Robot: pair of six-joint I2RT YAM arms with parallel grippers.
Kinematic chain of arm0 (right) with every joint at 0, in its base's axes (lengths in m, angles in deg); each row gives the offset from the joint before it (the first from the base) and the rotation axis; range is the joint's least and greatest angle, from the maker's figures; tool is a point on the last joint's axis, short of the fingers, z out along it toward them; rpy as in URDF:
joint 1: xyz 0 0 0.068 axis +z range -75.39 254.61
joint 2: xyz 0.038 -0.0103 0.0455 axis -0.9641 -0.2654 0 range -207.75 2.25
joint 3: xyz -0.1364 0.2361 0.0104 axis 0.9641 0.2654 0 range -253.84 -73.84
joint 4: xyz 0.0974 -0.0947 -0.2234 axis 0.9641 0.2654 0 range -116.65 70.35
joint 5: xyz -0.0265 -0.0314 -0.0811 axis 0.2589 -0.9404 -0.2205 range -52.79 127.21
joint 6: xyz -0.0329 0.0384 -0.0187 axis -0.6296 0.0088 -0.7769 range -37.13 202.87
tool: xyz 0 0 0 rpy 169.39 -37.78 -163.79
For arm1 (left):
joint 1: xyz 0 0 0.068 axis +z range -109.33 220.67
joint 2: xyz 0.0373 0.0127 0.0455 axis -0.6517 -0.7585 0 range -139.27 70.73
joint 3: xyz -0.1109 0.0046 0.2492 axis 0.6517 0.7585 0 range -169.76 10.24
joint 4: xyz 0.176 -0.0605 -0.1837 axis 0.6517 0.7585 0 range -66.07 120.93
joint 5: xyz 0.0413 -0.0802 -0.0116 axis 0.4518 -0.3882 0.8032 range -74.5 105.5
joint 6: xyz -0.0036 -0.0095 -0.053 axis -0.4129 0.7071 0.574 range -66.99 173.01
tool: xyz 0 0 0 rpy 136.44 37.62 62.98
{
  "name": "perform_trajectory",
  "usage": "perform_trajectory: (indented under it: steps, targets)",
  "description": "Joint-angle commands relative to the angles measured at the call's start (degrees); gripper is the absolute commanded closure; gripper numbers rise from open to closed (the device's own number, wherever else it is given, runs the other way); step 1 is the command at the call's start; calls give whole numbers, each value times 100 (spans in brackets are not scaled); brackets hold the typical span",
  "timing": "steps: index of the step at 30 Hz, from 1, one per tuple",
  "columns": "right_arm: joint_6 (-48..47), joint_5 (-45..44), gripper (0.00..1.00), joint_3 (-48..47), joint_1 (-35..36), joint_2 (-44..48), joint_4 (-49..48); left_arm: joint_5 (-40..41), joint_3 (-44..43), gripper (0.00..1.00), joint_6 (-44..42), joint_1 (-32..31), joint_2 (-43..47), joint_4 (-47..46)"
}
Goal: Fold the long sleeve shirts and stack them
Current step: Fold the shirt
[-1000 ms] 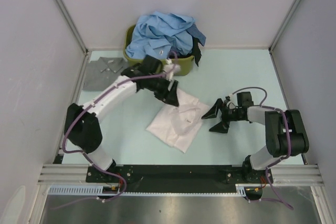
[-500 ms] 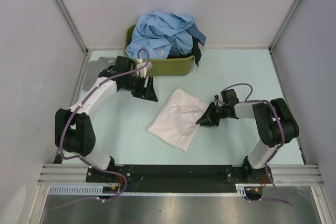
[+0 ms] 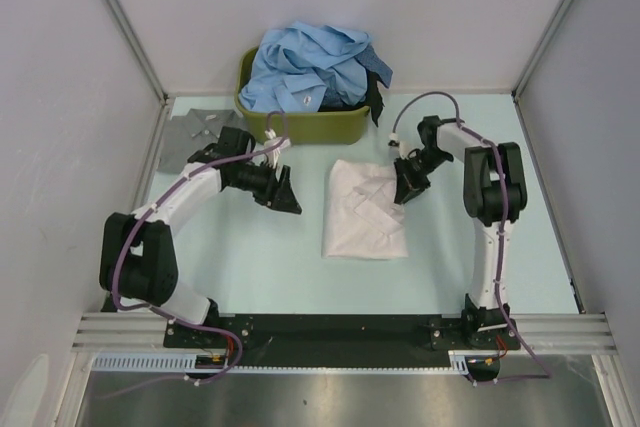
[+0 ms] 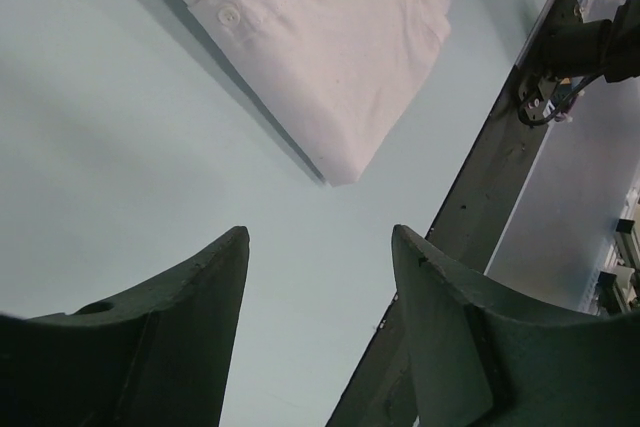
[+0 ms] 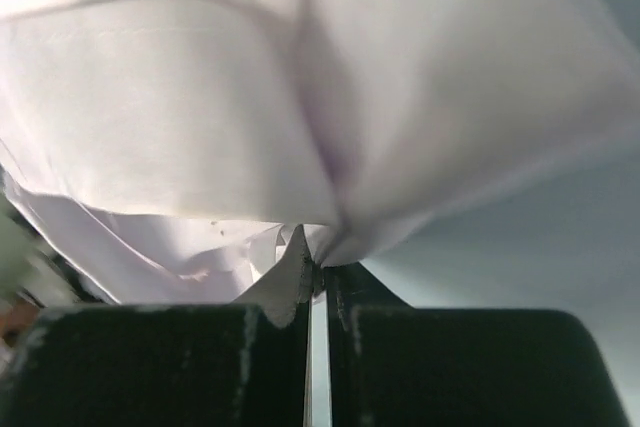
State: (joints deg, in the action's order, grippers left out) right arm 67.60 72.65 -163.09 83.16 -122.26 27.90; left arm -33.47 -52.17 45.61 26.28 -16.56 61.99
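Note:
A folded white long sleeve shirt [image 3: 360, 215] lies on the table's middle; the left wrist view shows its buttoned edge and a corner [image 4: 330, 57]. My right gripper [image 3: 405, 188] is shut on the cloth at the shirt's far right edge, and the right wrist view shows the white cloth [image 5: 200, 97] pinched between its tips [image 5: 318, 262]. My left gripper [image 3: 291, 200] hangs open to the left of the shirt, apart from it, with only bare table between its fingers [image 4: 320, 237]. A grey shirt [image 3: 195, 133] lies flat at the far left. Light blue shirts [image 3: 310, 65] and a dark one [image 3: 376, 97] are heaped in the tub.
The olive-green tub [image 3: 300, 127] stands at the back middle, just behind the left gripper. White walls enclose the table on the left, back and right. A black rail [image 4: 480, 187] runs along the near edge by the arm bases.
My right gripper has shut on the white shirt's edge and pulled it back and to the right, turning it square. The left gripper has drawn away to the left of the shirt.

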Motion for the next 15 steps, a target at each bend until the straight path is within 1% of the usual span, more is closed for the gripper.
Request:
perform_trajectory:
  steps: [1, 3, 4, 8, 9, 11, 12, 13, 14, 15]
  targets:
    - [-2725, -643, 100, -962, 409, -583, 1261, -271, 264, 36, -280, 24, 396, -580]
    - [-3347, -889, 100, -1024, 733, -636, 1173, -219, 475, 36, -96, 51, 502, -816]
    - [-3499, -925, 100, -1076, 831, -645, 1155, -183, 563, 36, -26, 77, 511, -879]
    - [-3887, -522, 100, -971, 1253, -444, 1023, -42, 1071, 36, 352, 191, 642, -1265]
    - [-4131, -434, 100, -910, 1367, -364, 1067, -69, 1143, 36, 414, 235, 686, -1440]
    - [-4509, -171, 100, -551, 1499, -163, 1085, -121, 1318, 36, 450, 332, 713, -1530]
    - [-4755, -152, 100, -384, 1682, 117, 1085, -174, 1363, 36, 450, 358, 748, -1582]
    - [-5193, -169, 100, -200, 1789, 242, 972, -218, 1407, 36, 432, 419, 765, -1600]
    - [-5406, -204, 100, 37, 1877, 347, 910, -270, 1494, 36, 371, 446, 766, -1574]
    - [-5591, -204, 100, 83, 1982, 418, 900, -480, 1530, 37, 319, 507, 766, -1522]
